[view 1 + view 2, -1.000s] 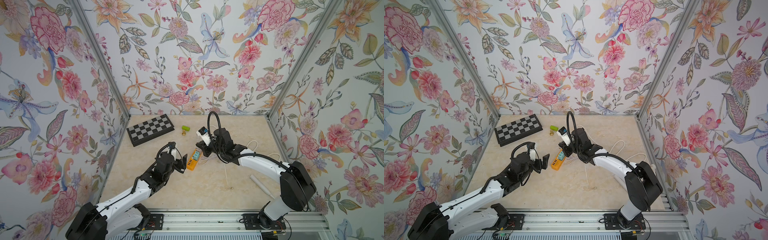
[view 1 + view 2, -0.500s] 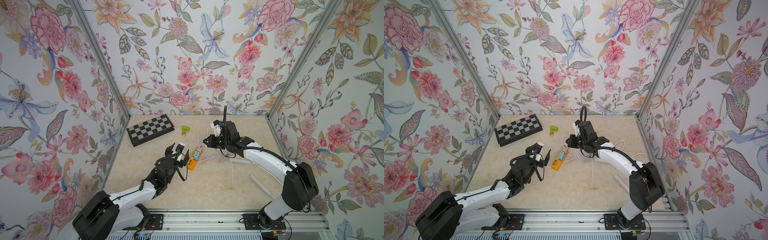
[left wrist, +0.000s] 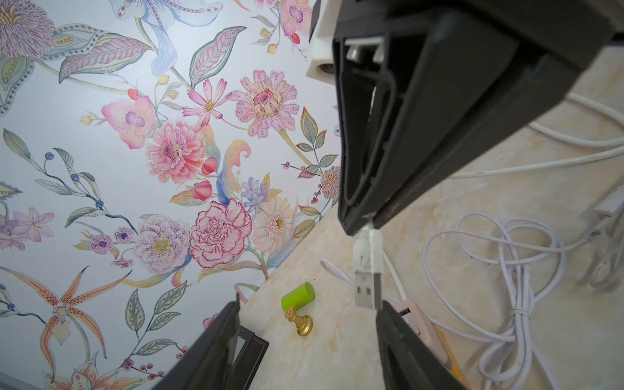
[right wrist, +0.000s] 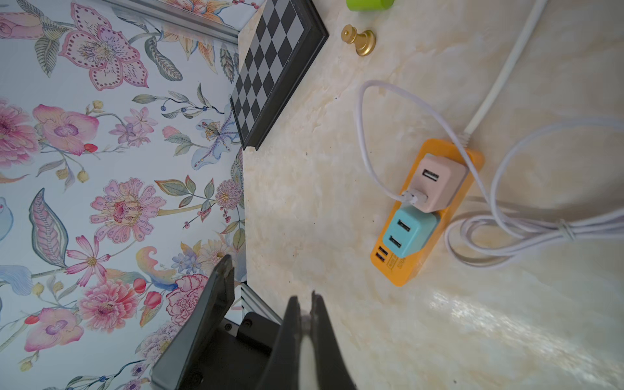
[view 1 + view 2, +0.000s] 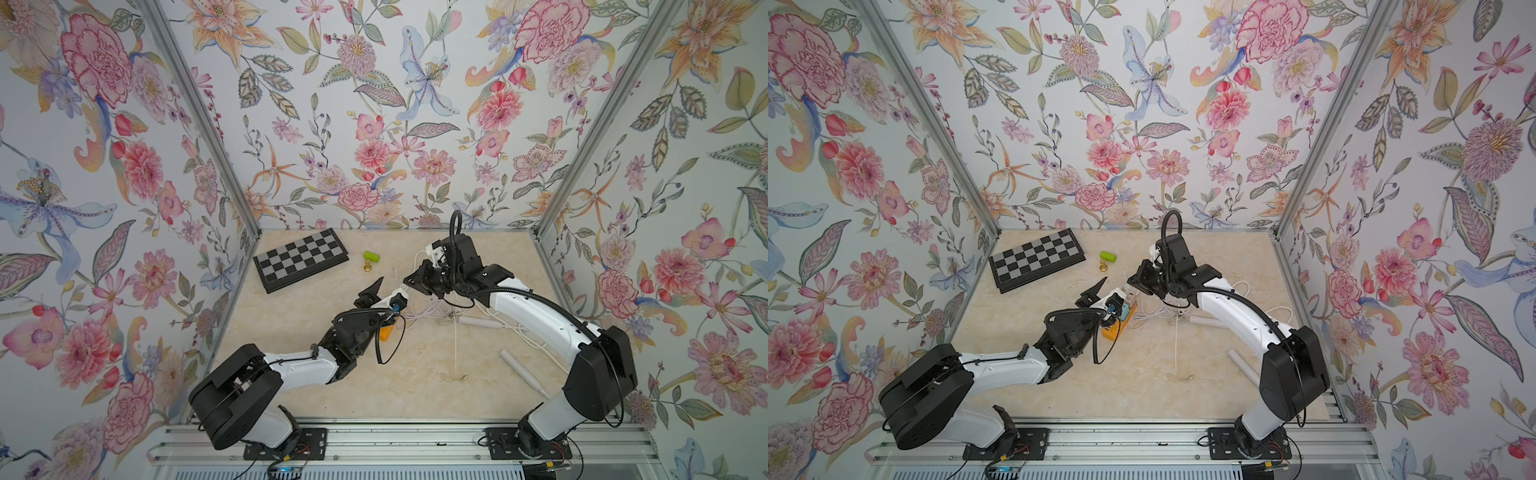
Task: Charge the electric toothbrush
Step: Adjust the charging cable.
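Lot, largest first. Table (image 5: 415, 374): pale marble-look top that carries everything. Right pincer (image 4: 305, 304): closed tight on the white housing of the USB plug (image 3: 367, 270), at 12 o'clock of the power strip (image 4: 410, 266). Left pincer (image 3: 308, 302): about half spread and holding nothing, with its fingers either side of the plug's metal end. One finger is just beside that end, and you cannot tell whether they touch. Power strip: orange, near the table's middle. It holds a pink adapter (image 4: 439, 182), which appears to carry one lead already, and a teal adapter (image 4: 410, 233) with both ports free. Toothbrush (image 5: 521, 372): judged to be the white tapered stick lying flat at 4 o'clock of the strip, well apart from both pincers. Its long axis runs 10 to 4 o'clock, thin end toward 4. Expect it to be light, stiff, smooth and inclined to roll; take it across the thick handle, not the thin neck. Cable (image 3: 521, 312): white and limp, looped and tied in a bundle at 3 o'clock of the strip. It will likely drag on whatever it joins. USB plug: small, rigid and light. Its long axis is in line with the right pincer, and its metal tongue leads away toward the left pincer and the strip beyond. Hold the housing's flat faces, never the lead.
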Tool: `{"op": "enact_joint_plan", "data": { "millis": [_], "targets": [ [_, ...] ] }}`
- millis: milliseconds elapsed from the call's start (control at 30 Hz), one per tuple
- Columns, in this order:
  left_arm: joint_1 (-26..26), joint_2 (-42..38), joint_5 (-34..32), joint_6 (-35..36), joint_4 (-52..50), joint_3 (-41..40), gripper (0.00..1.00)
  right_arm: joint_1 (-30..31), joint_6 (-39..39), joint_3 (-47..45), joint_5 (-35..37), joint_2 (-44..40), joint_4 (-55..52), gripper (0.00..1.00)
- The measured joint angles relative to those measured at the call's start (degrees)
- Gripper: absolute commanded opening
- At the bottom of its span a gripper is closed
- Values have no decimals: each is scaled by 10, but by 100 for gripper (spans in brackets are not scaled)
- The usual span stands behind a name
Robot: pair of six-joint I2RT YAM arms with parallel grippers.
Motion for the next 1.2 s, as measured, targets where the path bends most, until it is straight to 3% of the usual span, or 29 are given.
{"op": "enact_joint_plan", "data": {
  "millis": [233,600,800,900,1033,1200],
  "targets": [
    [-1,27,15,23,-2,25,42,0,13,0,-7,0,-4,0],
    [-4,33,32,20,-21,33,0,0,23,1,-9,0,5,0],
    [-4,22,34,-7,-41,33,0,0,21,0,-12,0,9,33],
    [-2,3,42,-44,-73,39,0,0,15,-16,-14,-10,38,44],
    [24,-19,111,-128,-133,63,0,-12,-12,-88,-37,-50,131,49],
    [89,-45,246,-258,-164,69,0,-51,-47,-236,-106,-106,345,50]
  ]
}}
